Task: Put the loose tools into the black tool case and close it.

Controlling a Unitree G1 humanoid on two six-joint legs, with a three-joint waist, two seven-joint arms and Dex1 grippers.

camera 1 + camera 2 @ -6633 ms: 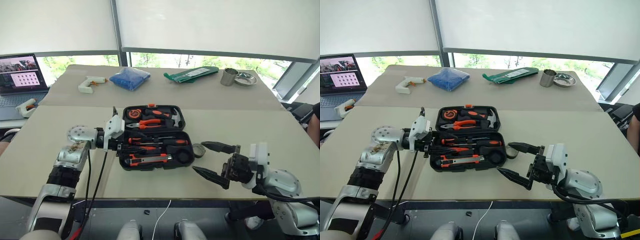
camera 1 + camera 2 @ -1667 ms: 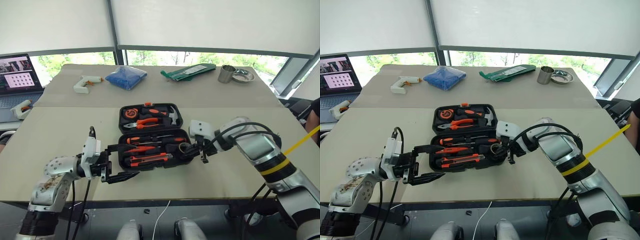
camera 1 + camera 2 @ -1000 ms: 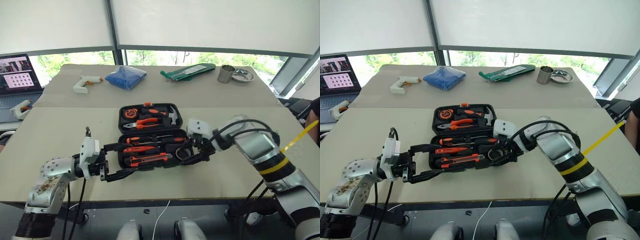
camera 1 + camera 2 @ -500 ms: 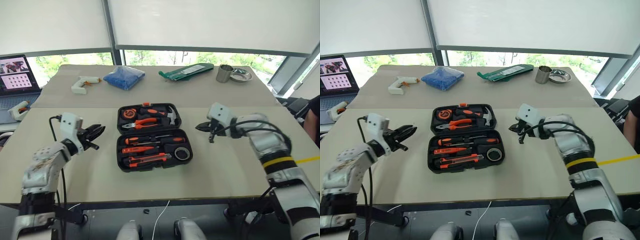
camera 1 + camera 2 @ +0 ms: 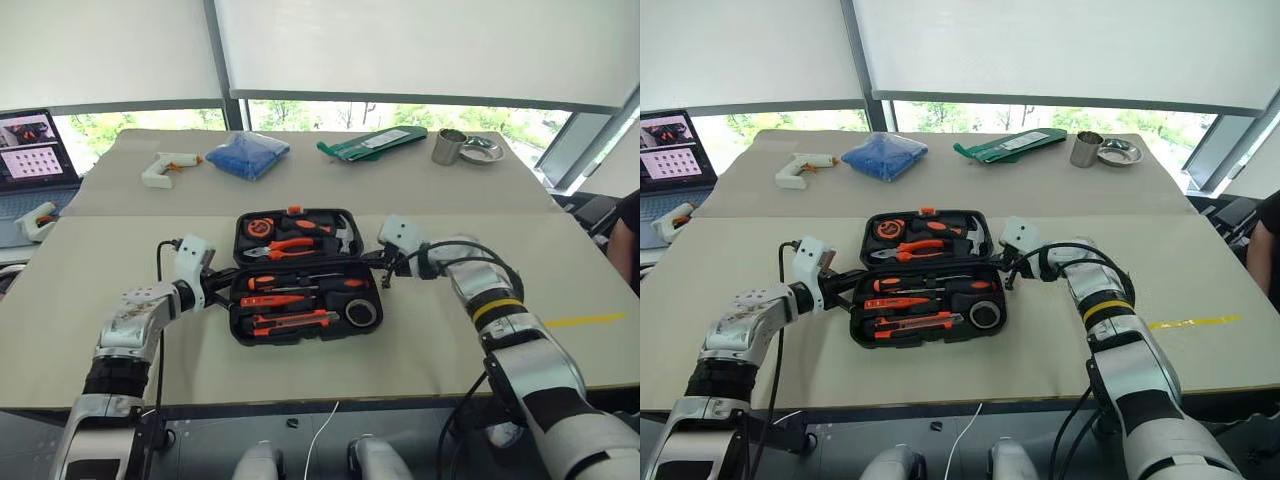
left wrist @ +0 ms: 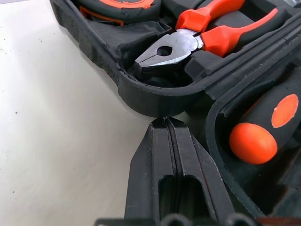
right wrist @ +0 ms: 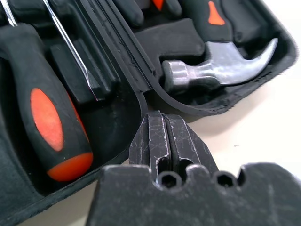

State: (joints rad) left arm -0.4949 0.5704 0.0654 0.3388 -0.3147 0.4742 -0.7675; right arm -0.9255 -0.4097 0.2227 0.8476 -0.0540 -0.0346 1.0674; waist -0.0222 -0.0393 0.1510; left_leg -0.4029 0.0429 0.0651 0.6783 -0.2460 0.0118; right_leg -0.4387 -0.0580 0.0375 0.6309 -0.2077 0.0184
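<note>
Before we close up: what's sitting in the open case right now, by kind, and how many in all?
screwdrivers: 3
utility knife: 1
tape roll: 1
pliers: 1
hammer: 1
tape measure: 1
Total: 8, all lying in the open black tool case.

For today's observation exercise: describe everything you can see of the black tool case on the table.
The black tool case is a rounded black plastic clamshell lying open and flat on the table, with orange-and-black tools in its moulded slots. The shut left gripper and shut right gripper point at its hinge from opposite sides.
</note>
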